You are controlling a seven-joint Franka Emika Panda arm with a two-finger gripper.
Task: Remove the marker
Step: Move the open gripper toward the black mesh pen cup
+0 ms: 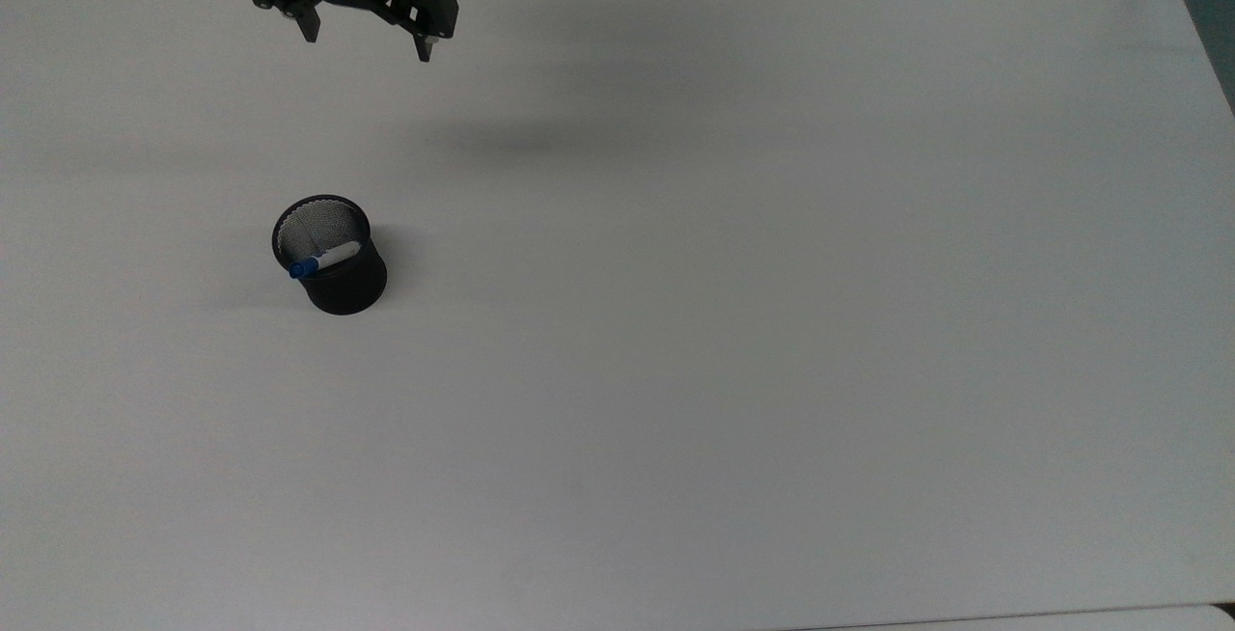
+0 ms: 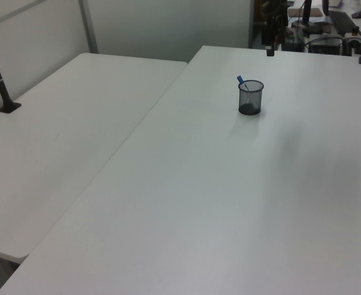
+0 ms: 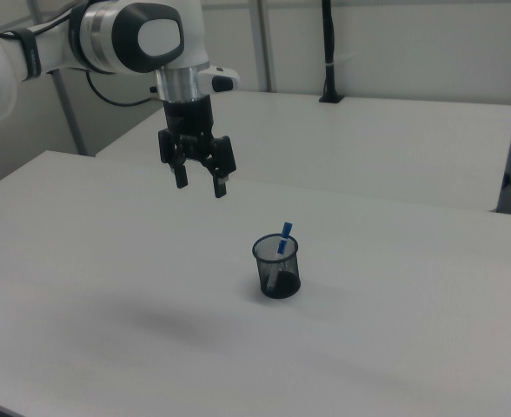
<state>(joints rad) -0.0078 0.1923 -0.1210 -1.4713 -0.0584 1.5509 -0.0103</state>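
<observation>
White table (image 1: 772,322), marker (image 1: 323,260) in mesh cup (image 1: 338,284), fingers (image 1: 423,42) wide apart above

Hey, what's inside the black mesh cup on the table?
A marker leans inside the mesh cup, its blue cap poking above the rim. Its lower end is hidden by the cup wall.
</observation>
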